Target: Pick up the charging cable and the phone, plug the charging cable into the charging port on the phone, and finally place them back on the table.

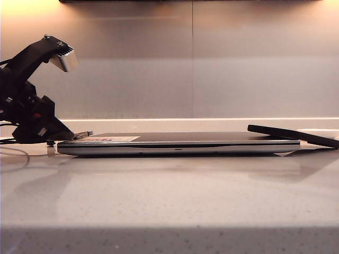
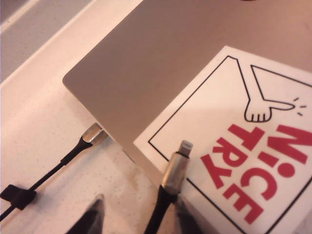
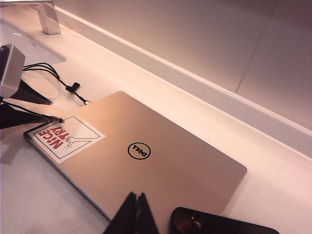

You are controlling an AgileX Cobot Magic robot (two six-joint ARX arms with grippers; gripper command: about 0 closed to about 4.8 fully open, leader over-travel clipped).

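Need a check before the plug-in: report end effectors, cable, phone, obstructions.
Left end effector open, straddling thin black charging cable behind its silvery plug, over stickered silver laptop. Right end effector shut, empty, near flat black phone propped on laptop edge.

The pale speckled counter [image 1: 169,196] is carrying a closed laptop [image 3: 146,165], lying flat with a red-lettered sticker [image 3: 64,137] on its lid. A black cable [image 2: 73,153] is trailing across the counter beside the laptop's corner, its silvery plug tip [image 2: 92,133] lying just beside the laptop's edge and a small black tie [image 2: 17,195] sitting on the cord. The black phone [image 1: 294,135] is leaning tilted, one end on the laptop's lid.
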